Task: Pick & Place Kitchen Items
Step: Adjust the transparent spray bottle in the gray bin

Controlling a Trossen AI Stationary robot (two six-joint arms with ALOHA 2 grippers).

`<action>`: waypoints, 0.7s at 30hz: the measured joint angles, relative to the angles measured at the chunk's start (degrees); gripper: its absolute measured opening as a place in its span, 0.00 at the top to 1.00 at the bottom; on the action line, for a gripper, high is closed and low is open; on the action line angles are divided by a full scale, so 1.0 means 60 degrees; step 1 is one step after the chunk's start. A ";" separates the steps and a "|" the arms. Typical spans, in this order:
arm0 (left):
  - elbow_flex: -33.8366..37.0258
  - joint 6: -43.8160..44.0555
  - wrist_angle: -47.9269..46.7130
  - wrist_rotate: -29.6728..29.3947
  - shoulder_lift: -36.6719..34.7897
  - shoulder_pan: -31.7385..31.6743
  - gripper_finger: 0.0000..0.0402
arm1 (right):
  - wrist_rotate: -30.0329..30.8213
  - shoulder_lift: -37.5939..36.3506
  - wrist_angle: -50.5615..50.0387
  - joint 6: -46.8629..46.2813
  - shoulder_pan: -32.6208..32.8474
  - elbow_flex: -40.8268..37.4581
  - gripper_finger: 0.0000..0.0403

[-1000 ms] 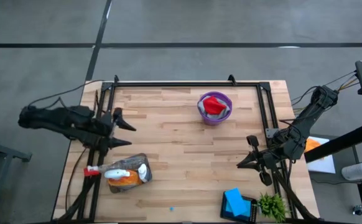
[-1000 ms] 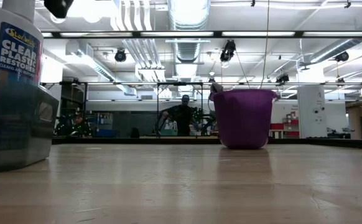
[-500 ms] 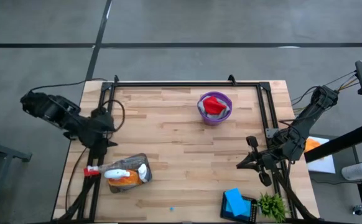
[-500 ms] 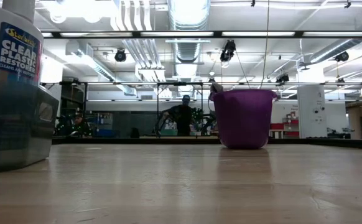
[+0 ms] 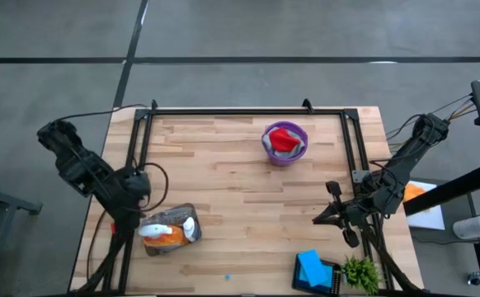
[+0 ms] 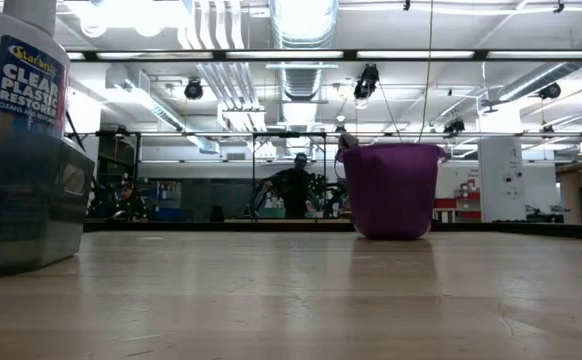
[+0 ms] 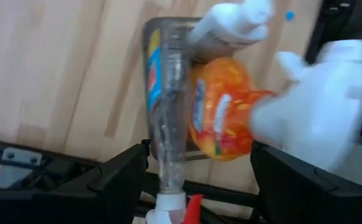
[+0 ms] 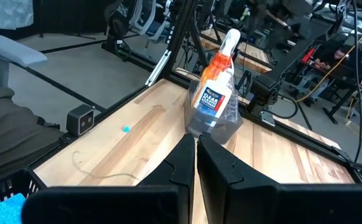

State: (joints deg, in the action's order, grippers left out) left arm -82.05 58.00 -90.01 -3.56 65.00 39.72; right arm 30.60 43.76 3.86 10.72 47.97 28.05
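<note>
A tight group of bottles stands at the table's near left: an orange trigger spray bottle (image 5: 167, 239) (image 7: 221, 118), a clear spray bottle (image 7: 165, 118) with a red nozzle (image 5: 123, 225), and a white-capped bottle (image 5: 189, 227) (image 6: 21, 150). My left gripper (image 5: 134, 202) (image 7: 199, 186) hovers open just on their far side, pointing at them, fingers spread wide. A red cloth (image 5: 284, 138) lies in a purple bowl (image 5: 299, 132) (image 6: 391, 190) at the far centre. A blue sponge (image 5: 310, 266) lies in a black tray. My right gripper (image 5: 327, 216) (image 8: 196, 158) is shut and empty at the right.
A small green plant (image 5: 360, 272) stands beside the black tray (image 5: 332, 280) at the near right corner. A black frame rail (image 5: 248, 111) runs along the table's far, left and right sides. Bare wood (image 5: 240, 206) lies between the bottles and my right gripper.
My left arm has drawn back toward the table's left edge and turned from pointing across the table to pointing at the near edge, bringing its gripper over the bottles. The bottles and my right arm have kept still.
</note>
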 joint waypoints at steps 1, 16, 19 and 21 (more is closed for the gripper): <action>0.0175 0.0172 -0.0008 -0.0067 -0.0083 0.0106 0.29 | 0.0000 0.0007 -0.0002 0.0000 -0.0005 0.0000 0.96; 0.3105 0.2280 0.0192 0.2435 -0.0919 0.0704 0.29 | -0.0001 0.0012 0.0000 -0.0036 -0.0016 0.0000 0.96; 0.3269 0.2312 0.0523 0.2609 -0.0923 0.0704 0.29 | 0.0001 0.0012 0.0002 -0.0036 -0.0016 0.0000 0.96; 0.3270 0.2329 0.0641 0.2606 -0.0908 0.0704 0.29 | 0.0002 0.0012 0.0001 -0.0036 -0.0016 0.0000 0.96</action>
State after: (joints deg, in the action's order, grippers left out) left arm -62.43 71.97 -86.16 12.08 59.55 43.94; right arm 30.61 43.83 3.87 10.50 47.88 28.05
